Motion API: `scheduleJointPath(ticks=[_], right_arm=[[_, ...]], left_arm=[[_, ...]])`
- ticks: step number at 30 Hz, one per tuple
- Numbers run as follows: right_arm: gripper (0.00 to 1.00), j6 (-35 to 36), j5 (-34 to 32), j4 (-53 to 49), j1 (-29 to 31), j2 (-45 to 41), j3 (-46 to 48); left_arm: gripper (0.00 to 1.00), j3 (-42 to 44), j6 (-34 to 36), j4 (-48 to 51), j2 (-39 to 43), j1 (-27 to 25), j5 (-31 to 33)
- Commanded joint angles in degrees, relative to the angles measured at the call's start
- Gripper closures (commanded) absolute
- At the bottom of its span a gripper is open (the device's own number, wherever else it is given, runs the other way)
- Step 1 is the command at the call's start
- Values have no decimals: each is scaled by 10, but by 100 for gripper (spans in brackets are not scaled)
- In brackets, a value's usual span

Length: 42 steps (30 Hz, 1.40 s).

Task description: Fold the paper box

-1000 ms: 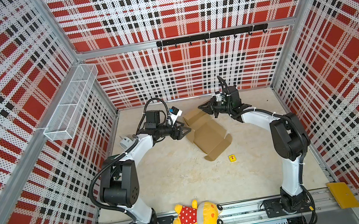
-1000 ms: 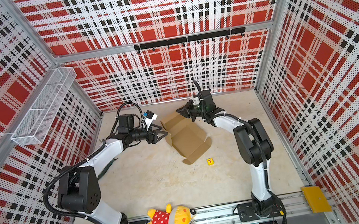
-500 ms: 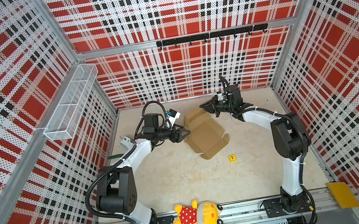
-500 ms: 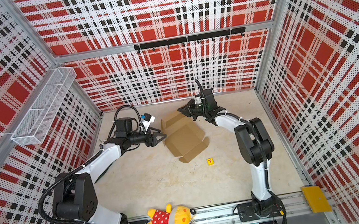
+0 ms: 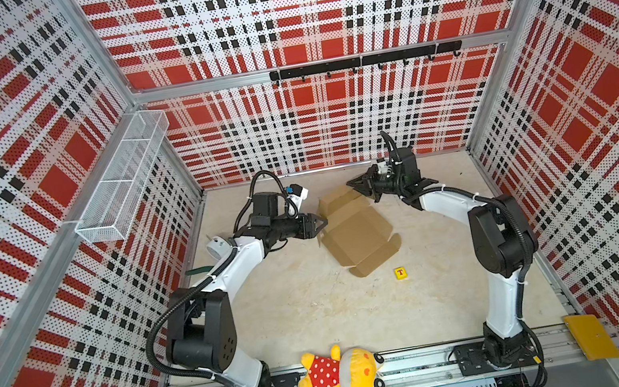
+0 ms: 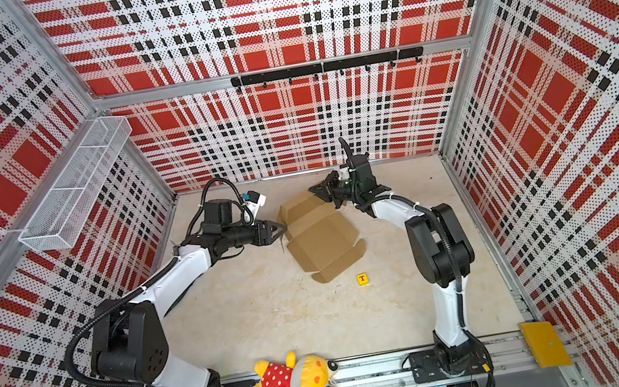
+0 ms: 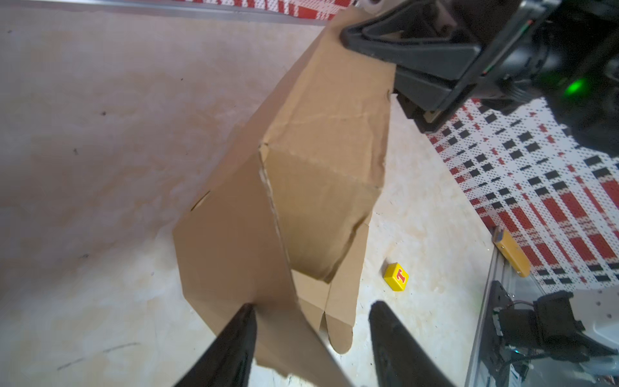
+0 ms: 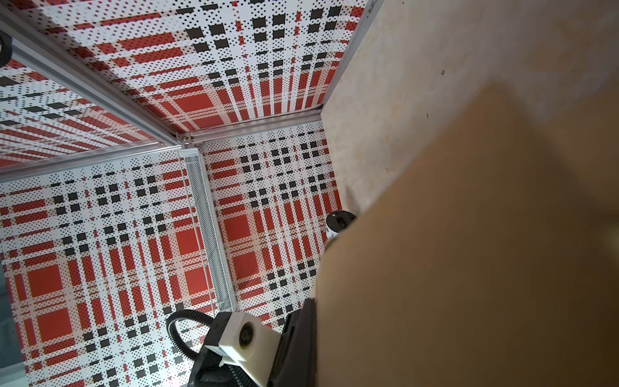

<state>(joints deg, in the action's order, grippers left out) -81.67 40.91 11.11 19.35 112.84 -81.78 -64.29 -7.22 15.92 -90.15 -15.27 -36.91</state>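
The paper box (image 5: 356,233) slants up off the floor (image 5: 309,308), with its far flap raised. The right gripper (image 5: 357,186) is clamped on that flap's edge. The left gripper (image 5: 320,225) straddles the box's left edge, jaws apart. Bare floor spreads left of the box and on its near side. A yellow block (image 5: 400,273) sits near the box's near corner, and a plush toy (image 5: 340,372) lies well in front of it.

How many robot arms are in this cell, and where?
2. The left arm reaches from the front left to the paper box's left edge; the right arm, from the front right to its far end. None seems hidden.
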Motion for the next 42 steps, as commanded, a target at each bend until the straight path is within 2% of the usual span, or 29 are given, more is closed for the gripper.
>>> scheduleJointPath(ticks=[1,4,8,17,20,24,27,34,39,42], right_arm=[[100,4,-32,15,1,-25,18],[100,-9,-62,21,1,-20,35],[100,-32,-72,49,1,-3,35],[100,-16,-68,14,0,15,-11],[100,-20,-71,14,0,13,-12],[100,-14,-69,4,0,16,-27],[100,-22,-70,8,0,18,-28],[100,-8,-74,-18,-1,18,-39],[100,7,-74,-32,-1,20,-42],[100,3,-79,-25,0,13,-31]], left_arm=[[37,-14,-33,117,41,-16,97],[34,-27,-1,165,52,-46,135],[32,-19,46,148,58,-63,216],[32,-18,52,93,34,-59,361],[32,-10,64,60,37,-51,345],[40,10,89,8,26,-63,318],[51,8,72,-3,8,-61,303],[84,-5,44,-9,-8,-61,279],[94,-34,8,30,5,-65,247],[94,-59,-25,64,7,-67,230]])
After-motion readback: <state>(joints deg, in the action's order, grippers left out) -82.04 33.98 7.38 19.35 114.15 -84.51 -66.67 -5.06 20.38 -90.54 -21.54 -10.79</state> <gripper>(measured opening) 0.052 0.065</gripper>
